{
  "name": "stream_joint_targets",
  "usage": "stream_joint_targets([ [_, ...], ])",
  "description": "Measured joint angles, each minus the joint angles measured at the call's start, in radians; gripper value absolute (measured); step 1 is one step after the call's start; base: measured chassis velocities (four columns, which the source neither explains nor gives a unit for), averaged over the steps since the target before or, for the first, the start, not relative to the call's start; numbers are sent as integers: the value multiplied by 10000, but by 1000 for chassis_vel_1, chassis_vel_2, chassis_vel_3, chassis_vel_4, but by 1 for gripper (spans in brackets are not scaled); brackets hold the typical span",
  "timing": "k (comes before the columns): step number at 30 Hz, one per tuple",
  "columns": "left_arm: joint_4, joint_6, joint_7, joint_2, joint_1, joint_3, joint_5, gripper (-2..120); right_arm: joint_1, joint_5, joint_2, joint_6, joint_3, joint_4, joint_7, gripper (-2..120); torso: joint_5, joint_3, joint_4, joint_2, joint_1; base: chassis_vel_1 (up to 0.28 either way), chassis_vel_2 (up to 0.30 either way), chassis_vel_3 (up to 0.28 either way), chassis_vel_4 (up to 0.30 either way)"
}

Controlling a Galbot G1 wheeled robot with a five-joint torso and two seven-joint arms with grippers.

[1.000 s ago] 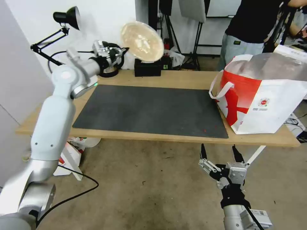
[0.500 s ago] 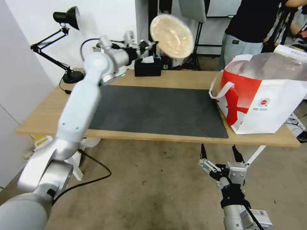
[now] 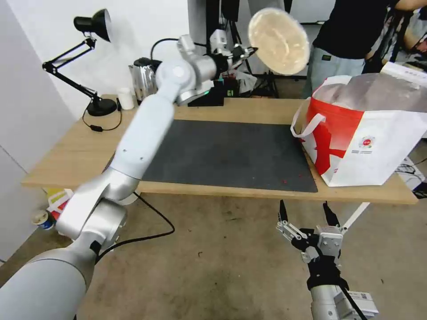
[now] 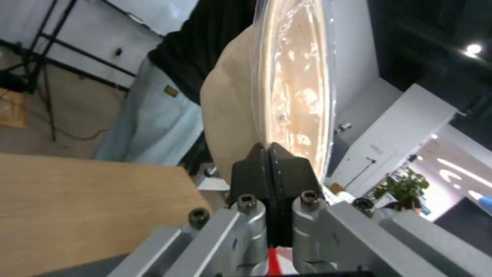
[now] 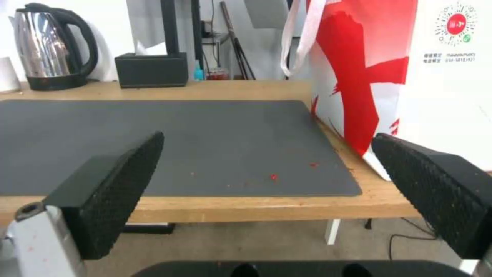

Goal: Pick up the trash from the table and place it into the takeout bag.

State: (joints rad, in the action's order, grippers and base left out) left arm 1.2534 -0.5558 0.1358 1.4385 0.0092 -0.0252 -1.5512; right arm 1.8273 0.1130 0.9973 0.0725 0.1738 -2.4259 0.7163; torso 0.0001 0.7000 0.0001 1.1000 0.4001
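My left gripper is shut on the rim of a shallow beige bowl, a piece of the trash, held tilted on edge high above the table's back edge, a short way left of the takeout bag. In the left wrist view the black fingers pinch the bowl's rim. The white bag with its red splash print stands open at the table's right end, also shown close up. My right gripper is held open in front of the table's front edge, its pads wide apart.
A dark grey mat covers the table's middle. At the back stand a steel kettle, a black tissue box and a black desk lamp. A person stands behind the bag. Cables and packages lie on the floor at left.
My left arm has swung to the right with the beige bowl, carrying it from above the kettle area toward the bag. The right arm has stayed still.
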Motion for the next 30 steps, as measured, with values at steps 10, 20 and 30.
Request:
stream_joint_targets([
  [10, -971, 655, -879, 732, -702, -810, 360, 0, 0, 0, 0, 0, 0, 0, 0, 100, 1, -1, -1, 0, -1, 0, 0, 0, 0],
  [20, -2139, 1654, -2196, 1490, -1162, -1998, 897, 0, 0, 0, 0, 0, 0, 0, 0, 100, 1, 0, -2, 0, 0, 0, 0, 0, 0],
  [30, -2389, 2006, -2658, 1558, -1152, -2725, 892, 0, 0, 0, 0, 0, 0, 0, 0, 100, 0, 0, 0, 0, 0, 0, 0, 0, 0],
])
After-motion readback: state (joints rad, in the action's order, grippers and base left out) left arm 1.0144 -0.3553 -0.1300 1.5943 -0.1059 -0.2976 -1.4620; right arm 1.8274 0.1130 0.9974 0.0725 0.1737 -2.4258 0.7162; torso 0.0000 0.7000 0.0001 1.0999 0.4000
